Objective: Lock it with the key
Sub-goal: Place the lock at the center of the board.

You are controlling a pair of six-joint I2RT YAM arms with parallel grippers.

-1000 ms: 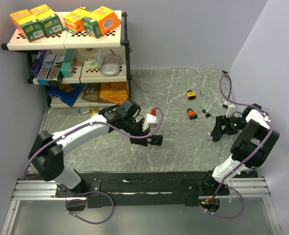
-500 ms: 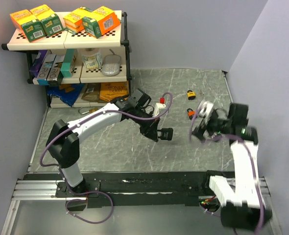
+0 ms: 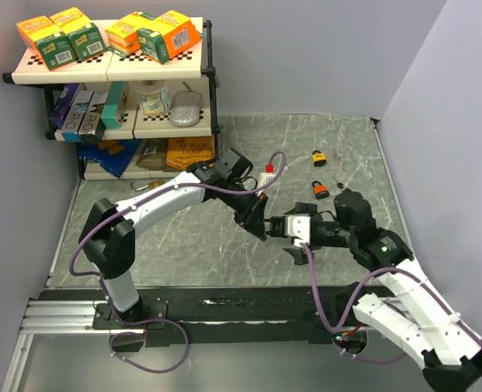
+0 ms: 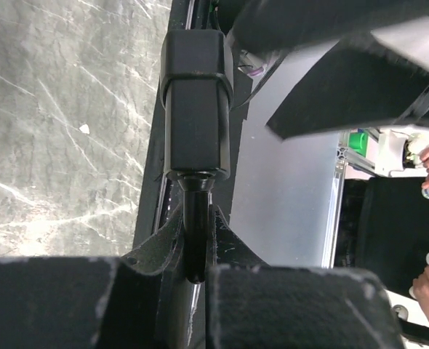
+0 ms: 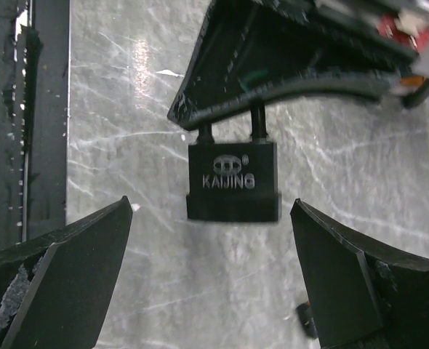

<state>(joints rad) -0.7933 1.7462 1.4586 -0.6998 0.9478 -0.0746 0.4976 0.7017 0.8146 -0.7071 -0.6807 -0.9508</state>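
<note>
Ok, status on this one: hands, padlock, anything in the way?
Left hand shut on shackle of black padlock. Right hand open, empty, facing padlock, not touching. Nothing between them.

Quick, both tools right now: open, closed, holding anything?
Left tool: closed on the black padlock, gripping it by the shackle.
Right tool: open wide, holding nothing.

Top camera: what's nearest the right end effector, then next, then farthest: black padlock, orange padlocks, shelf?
1. Black padlock, left of the right end effector.
2. Nearer orange padlock, behind it.
3. Farther orange padlock, farther back.
4. Shelf, far-left corner.
</note>
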